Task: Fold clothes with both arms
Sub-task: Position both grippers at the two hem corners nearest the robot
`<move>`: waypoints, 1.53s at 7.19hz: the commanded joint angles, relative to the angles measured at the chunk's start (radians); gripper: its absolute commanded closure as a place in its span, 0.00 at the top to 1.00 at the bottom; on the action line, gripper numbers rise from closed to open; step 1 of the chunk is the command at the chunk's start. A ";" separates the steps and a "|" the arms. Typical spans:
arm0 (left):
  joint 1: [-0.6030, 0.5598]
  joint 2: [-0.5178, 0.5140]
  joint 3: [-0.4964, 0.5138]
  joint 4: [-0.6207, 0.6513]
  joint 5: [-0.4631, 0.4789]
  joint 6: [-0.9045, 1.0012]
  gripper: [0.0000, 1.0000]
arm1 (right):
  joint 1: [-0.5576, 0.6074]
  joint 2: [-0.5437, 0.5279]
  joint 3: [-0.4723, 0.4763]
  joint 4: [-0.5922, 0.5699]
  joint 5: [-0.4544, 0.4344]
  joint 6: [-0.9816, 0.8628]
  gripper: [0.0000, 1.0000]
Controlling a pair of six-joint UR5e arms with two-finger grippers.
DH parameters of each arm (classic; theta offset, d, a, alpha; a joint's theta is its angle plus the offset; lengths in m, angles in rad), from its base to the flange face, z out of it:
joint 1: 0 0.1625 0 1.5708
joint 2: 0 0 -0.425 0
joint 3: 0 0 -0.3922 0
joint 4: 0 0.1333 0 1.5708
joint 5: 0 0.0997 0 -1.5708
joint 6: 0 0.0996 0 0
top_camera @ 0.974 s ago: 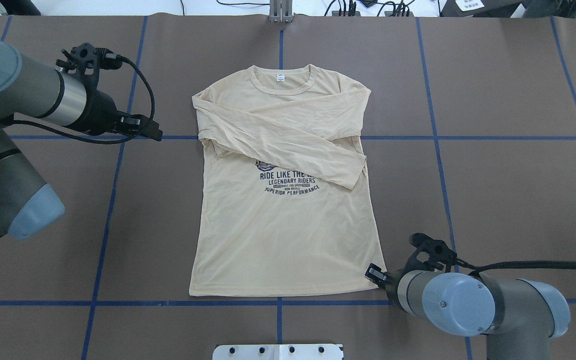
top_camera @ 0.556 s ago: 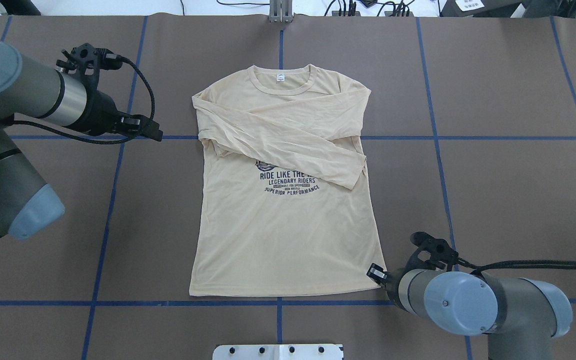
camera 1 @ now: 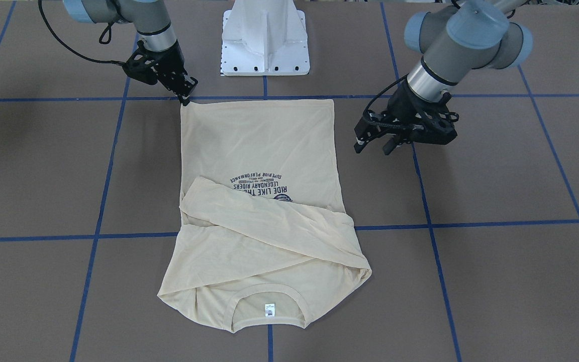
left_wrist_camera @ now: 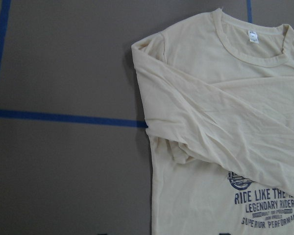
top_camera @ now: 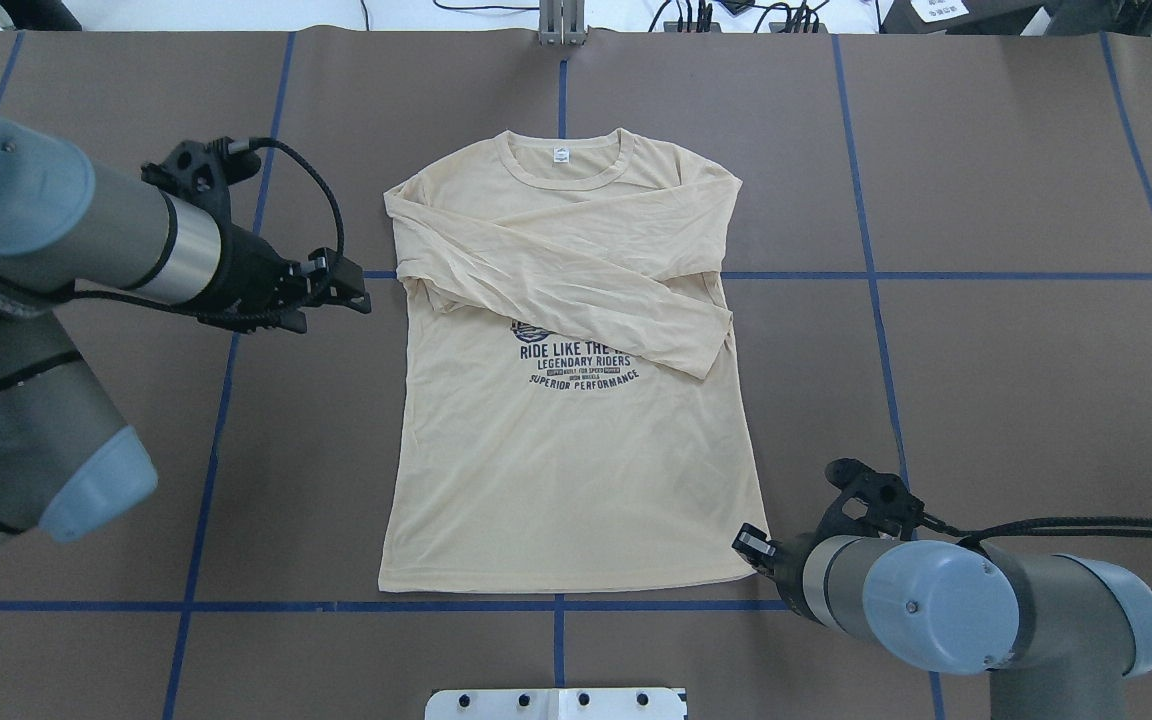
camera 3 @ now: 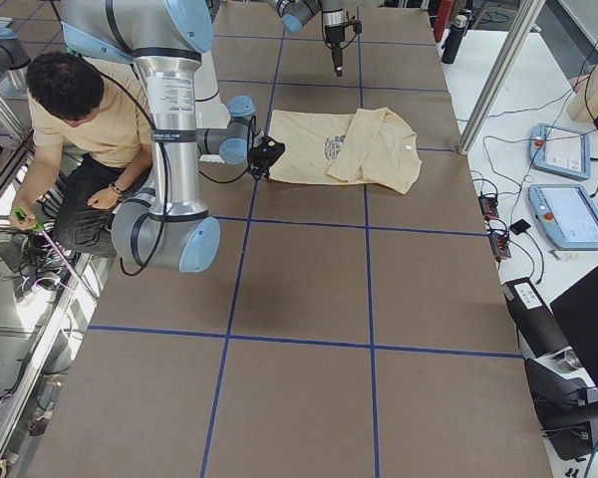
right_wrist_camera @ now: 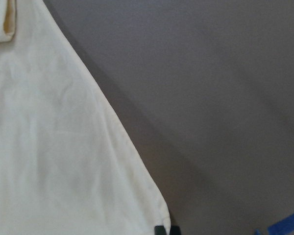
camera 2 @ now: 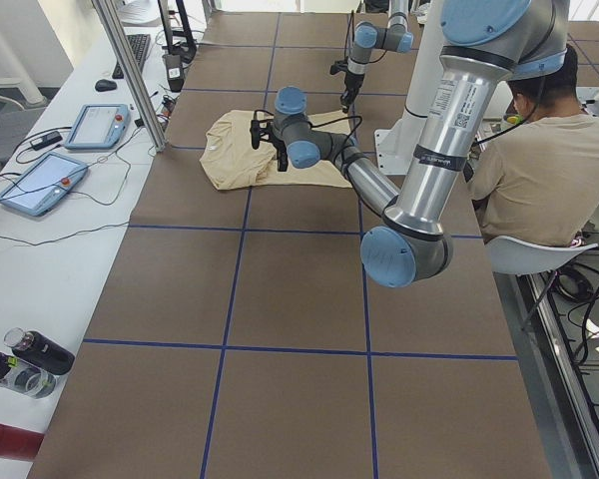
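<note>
The cream-yellow shirt [top_camera: 566, 450] lies flat on the brown table, print up, collar at the far side, with both sleeves folded across the chest. It also shows in the front view [camera 1: 259, 136]. My left gripper [top_camera: 354, 287] hovers open and empty just left of the shirt's left shoulder; the front view [camera 1: 372, 147] shows its fingers spread. Its wrist view shows the shoulder and collar [left_wrist_camera: 210, 122]. My right gripper [top_camera: 751, 548] sits at the near right hem corner, also in the front view [camera 1: 185, 99]. In its wrist view the fingertips [right_wrist_camera: 159, 230] are close together at that corner [right_wrist_camera: 49, 147].
The white pedestal base [camera 1: 264, 45] stands at the table's near edge behind the hem. Blue tape lines [top_camera: 866, 275] cross the table. An operator [camera 2: 529, 170] sits beside the robot. Control tablets [camera 2: 40, 180] and bottles [camera 2: 30, 364] lie on the side bench.
My left arm has swung toward me and to the right, bringing its gripper closer to the shirt's left shoulder. The right gripper has barely moved at the hem corner. The shirt is unchanged.
</note>
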 commanded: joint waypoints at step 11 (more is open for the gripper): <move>0.486 0.141 -0.084 0.035 0.371 -0.457 0.47 | -0.001 0.002 0.021 0.001 0.000 0.011 0.00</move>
